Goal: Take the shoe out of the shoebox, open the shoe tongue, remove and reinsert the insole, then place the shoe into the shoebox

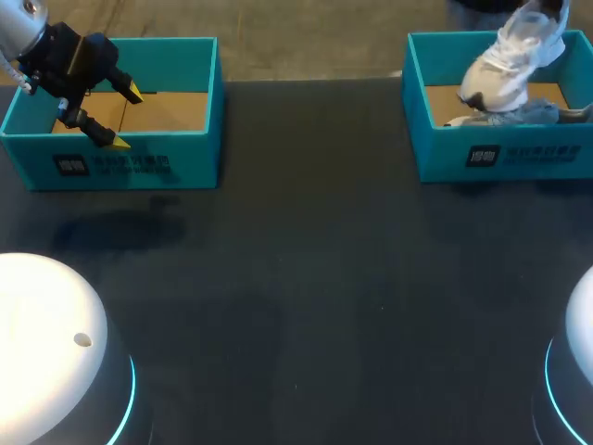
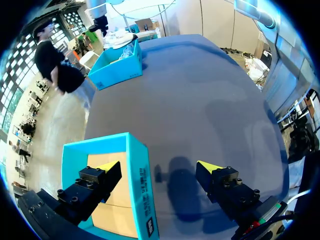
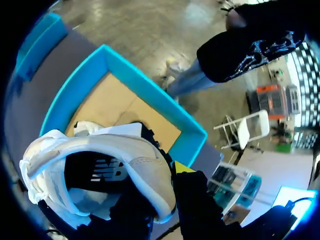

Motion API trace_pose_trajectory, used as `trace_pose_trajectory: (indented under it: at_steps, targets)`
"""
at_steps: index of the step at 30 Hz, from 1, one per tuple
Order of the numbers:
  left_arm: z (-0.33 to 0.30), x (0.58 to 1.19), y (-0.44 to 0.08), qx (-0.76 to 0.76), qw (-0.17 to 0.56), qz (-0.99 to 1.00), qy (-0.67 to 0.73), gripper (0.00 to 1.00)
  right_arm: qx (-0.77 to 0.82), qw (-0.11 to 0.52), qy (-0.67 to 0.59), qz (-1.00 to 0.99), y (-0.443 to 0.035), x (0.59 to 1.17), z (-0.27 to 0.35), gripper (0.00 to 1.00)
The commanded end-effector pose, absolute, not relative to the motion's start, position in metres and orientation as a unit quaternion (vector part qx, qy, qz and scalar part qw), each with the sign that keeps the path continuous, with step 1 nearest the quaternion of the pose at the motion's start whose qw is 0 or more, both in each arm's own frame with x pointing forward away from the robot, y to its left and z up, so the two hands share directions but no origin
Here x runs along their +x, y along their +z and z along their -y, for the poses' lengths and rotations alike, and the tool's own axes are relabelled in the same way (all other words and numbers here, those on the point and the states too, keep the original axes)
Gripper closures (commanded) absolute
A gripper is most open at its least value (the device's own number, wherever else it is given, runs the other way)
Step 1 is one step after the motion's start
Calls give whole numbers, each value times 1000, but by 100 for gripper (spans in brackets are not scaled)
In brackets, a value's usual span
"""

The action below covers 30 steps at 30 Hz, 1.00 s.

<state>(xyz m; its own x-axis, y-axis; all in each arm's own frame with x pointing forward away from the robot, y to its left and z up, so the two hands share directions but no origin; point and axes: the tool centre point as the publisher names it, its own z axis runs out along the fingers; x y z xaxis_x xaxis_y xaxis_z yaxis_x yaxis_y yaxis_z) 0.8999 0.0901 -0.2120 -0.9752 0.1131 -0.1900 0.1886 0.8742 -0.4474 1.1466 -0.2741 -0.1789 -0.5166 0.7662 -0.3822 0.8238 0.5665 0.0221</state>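
A white shoe hangs tilted, toe down, above the right teal shoebox. In the right wrist view my right gripper is shut on the shoe's heel collar, with the shoebox below it. This gripper lies outside the head view. Some grey material lies inside that box. My left gripper hovers open over the left teal box. In the left wrist view the left gripper straddles that box's near wall without touching it. The far shoebox shows beyond.
The dark table stretches between the two boxes. The left box shows only its brown cardboard floor. Two white round arm bases stand at the near corners.
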Motion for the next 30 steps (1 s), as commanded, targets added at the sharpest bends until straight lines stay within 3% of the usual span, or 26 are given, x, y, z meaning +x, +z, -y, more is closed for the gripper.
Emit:
trace_pose_trajectory:
  at_steps: [1,19,30]
  targets:
    - [-91,900,-212,79,78,-965,-237,0,531,159,-71,-829,-173,1152,278,100]
    - [-91,900,-212,79,78,-965,-237,0,527,161,-37,-834,-175,1153,279,100]
    - [-91,900,-212,79,78,-965,-237,0,759,184,-64,-621,-168,1147,314,100]
